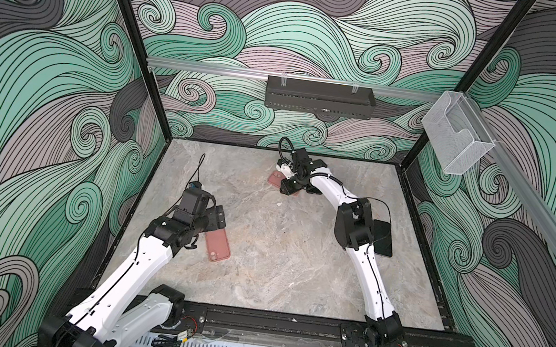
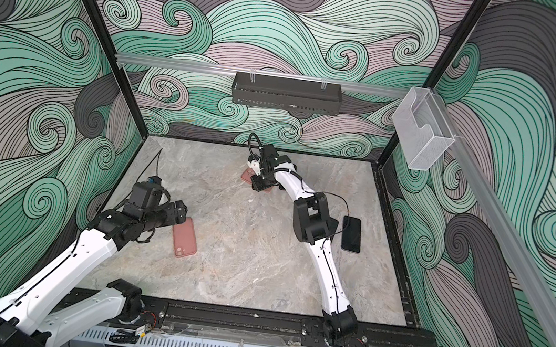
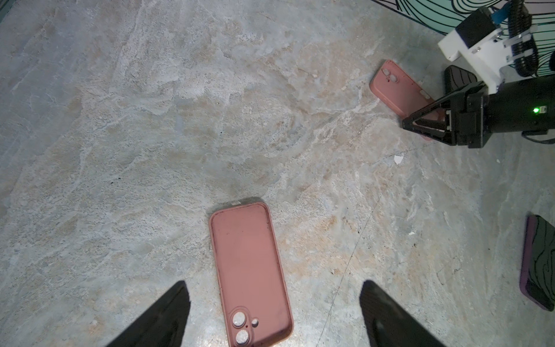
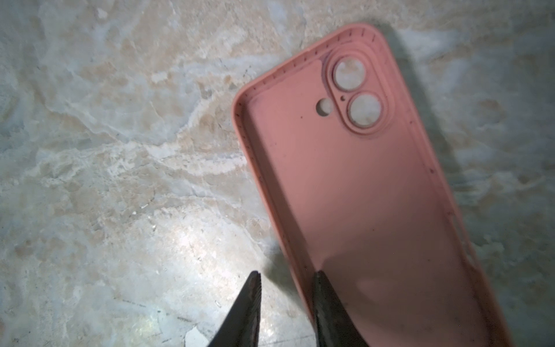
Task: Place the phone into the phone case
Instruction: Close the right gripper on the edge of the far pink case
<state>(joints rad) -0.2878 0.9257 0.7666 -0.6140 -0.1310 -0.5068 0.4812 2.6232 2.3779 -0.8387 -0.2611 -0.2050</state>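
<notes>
Two pink phone cases lie on the marble table (image 1: 287, 265). The far case (image 4: 360, 180) lies hollow side up, seen in both top views (image 1: 273, 179) (image 2: 245, 176). My right gripper (image 4: 288, 273) straddles its long side wall, one finger inside the case and one outside, with a gap still showing. The near case (image 3: 249, 264) (image 1: 217, 244) lies flat below my left gripper (image 3: 274, 285), which hangs wide open above its camera end. The black phone (image 1: 384, 238) (image 2: 351, 234) (image 3: 539, 264) lies screen up beside the right arm's elbow, untouched.
A dark glossy object (image 3: 459, 79) lies partly hidden behind the right gripper (image 3: 405, 123). A black rack (image 1: 318, 96) and a silver-white wire mesh holder (image 1: 457, 138) hang on the walls. Black frame rails border the table.
</notes>
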